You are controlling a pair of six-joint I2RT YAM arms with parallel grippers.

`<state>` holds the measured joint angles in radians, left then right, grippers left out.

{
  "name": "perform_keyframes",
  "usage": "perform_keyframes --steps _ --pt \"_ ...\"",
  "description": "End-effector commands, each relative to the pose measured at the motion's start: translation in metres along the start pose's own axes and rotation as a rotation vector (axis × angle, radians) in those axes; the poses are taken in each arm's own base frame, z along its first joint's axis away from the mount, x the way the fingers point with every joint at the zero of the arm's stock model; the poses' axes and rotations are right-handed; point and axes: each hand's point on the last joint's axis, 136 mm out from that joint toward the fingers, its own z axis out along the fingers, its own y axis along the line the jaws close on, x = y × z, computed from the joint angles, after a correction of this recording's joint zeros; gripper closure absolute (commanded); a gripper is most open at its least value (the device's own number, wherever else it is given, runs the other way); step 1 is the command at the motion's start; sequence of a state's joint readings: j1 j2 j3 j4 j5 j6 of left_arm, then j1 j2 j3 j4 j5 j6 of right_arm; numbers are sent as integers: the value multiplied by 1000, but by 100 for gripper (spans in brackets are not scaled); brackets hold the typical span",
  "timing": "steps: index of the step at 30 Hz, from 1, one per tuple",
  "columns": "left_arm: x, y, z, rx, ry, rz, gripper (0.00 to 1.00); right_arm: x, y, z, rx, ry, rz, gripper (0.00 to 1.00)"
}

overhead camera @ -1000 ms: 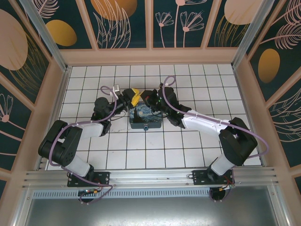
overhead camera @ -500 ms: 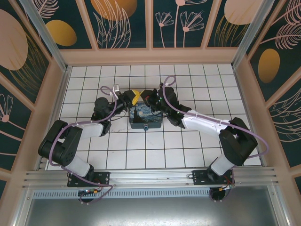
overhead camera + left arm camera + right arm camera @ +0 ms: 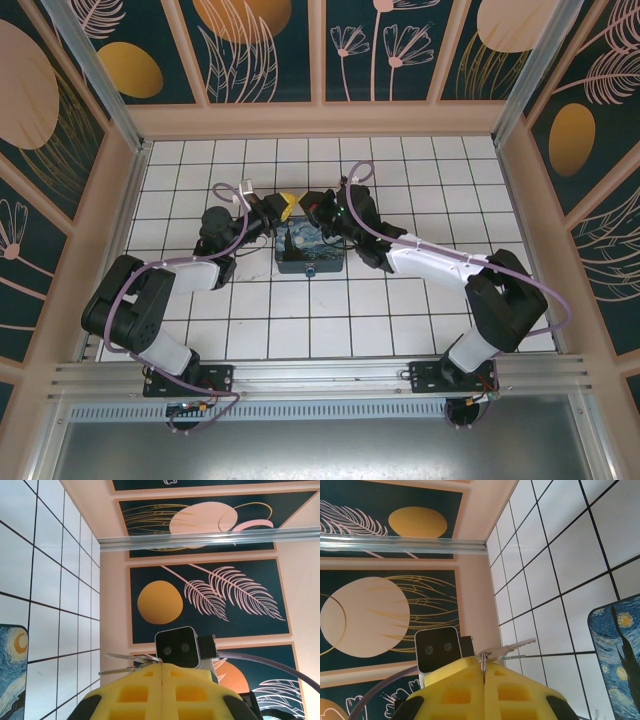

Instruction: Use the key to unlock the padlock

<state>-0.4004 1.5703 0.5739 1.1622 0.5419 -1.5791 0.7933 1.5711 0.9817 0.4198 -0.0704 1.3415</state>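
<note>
Thin silvery keys on a ring are held between both grippers above the far edge of the painted box (image 3: pixel 310 248). In the right wrist view the ring of the key (image 3: pixel 512 650) is pinched in the seam of my right gripper (image 3: pixel 483 667), and the blades point right. In the left wrist view two key blades (image 3: pixel 127 662) stick out leftward from the closed yellow pads of my left gripper (image 3: pixel 162 666). From above, the left gripper (image 3: pixel 285 207) and right gripper (image 3: pixel 308 205) meet tip to tip. A tiny bluish shape at the box's near edge looks like the padlock (image 3: pixel 313 270).
The box printed with a swirly blue-yellow painting lies on the white tiled floor (image 3: pixel 400 330) under the grippers. Peach walls with dark floral panels enclose the floor on three sides. Each wrist view faces the other arm's black camera (image 3: pixel 180 647) (image 3: pixel 437 650).
My left gripper's yellow pads have closed together on the keys. Both arms have stayed almost where they were, and the right gripper has kept its grip.
</note>
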Motion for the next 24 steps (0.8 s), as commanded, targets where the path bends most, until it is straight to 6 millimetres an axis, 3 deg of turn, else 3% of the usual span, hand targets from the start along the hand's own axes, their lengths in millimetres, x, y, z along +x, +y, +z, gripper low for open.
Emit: perform_keyframes --steps 1,3,7,9,13,24 --pt "3 -1 2 6 13 27 100 2 9 -6 -35 0 -7 100" --pt "2 1 2 -6 4 24 95 1 9 -7 -35 -1 -7 100" --pt "0 9 -1 -32 -12 18 52 0 12 -10 -39 -7 -12 100" --pt "0 10 -1 -35 -12 19 42 -1 13 -11 -42 -10 -11 100" --pt "0 12 0 -36 -12 14 34 2 16 -11 -53 -3 -13 100" --pt "-4 6 6 -16 -13 12 35 13 23 -9 -80 23 -11 100"
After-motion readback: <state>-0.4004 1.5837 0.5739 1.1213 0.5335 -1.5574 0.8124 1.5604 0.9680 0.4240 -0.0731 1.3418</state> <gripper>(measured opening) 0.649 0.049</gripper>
